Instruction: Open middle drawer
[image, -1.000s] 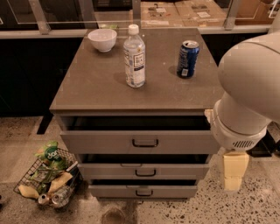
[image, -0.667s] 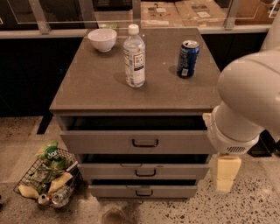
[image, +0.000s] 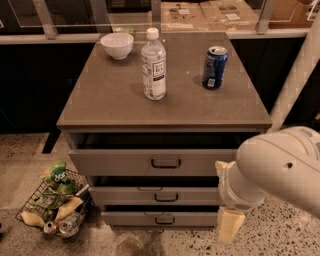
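The grey cabinet has three stacked drawers with black bar handles. The middle drawer (image: 125, 196) is the wide, shallow one under the taller top drawer (image: 115, 163), and its handle (image: 166, 198) sits at its centre. A dark gap shows above its front. My gripper (image: 229, 225) hangs below the big white arm (image: 280, 172), low at the right. It is beside the right ends of the middle and bottom drawers, apart from the handle and holding nothing that I can see.
On the cabinet top (image: 110, 100) stand a white bowl (image: 117, 45), a clear water bottle (image: 153, 65) and a blue can (image: 214, 67). A wire basket of snacks and bottles (image: 55, 202) sits on the floor at the left. The bottom drawer (image: 130, 218) is lowest.
The arm has dropped lower and swung left, bringing the gripper down beside the right ends of the lower drawers. The drawers and the items on top have not moved.
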